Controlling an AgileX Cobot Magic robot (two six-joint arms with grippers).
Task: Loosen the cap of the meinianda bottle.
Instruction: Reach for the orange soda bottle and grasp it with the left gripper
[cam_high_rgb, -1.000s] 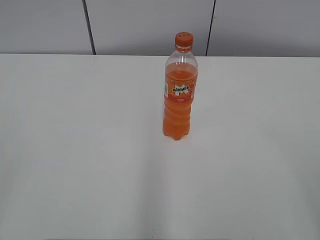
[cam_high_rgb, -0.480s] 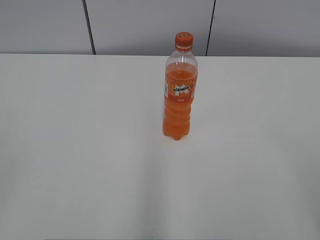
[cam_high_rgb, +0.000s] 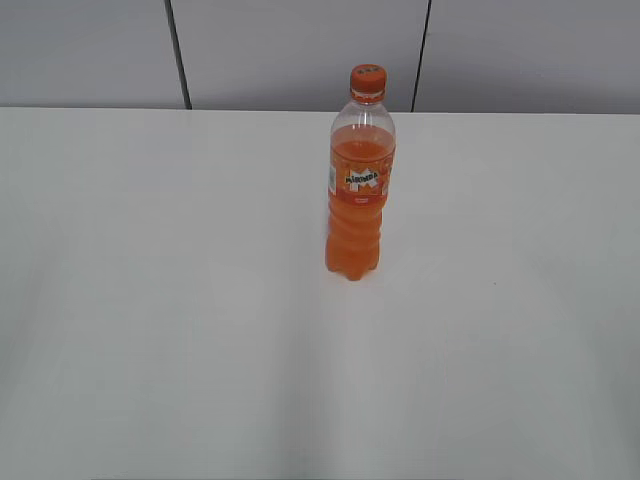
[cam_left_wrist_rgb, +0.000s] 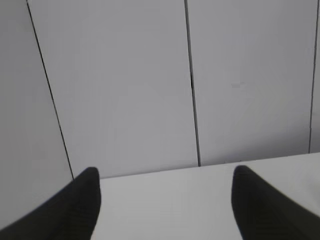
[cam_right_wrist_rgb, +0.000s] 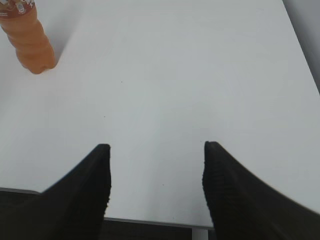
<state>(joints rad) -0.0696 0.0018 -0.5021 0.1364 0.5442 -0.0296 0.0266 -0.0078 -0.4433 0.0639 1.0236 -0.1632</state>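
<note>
Nothing is done yet: the bottle (cam_high_rgb: 358, 180) stands upright on the table (cam_high_rgb: 150, 300) with its cap (cam_high_rgb: 367, 79) on, while my left gripper (cam_left_wrist_rgb: 165, 200) and right gripper (cam_right_wrist_rgb: 156, 175), both spread and empty, hang well away from it

Bottle (cam_high_rgb: 359, 180) upright on table (cam_high_rgb: 150, 300)

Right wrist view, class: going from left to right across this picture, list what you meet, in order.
Clear plastic bottle of orange drink at the upper left → left black ribbed gripper finger → bare white table showing in the open gap → right black ribbed gripper finger.
</note>
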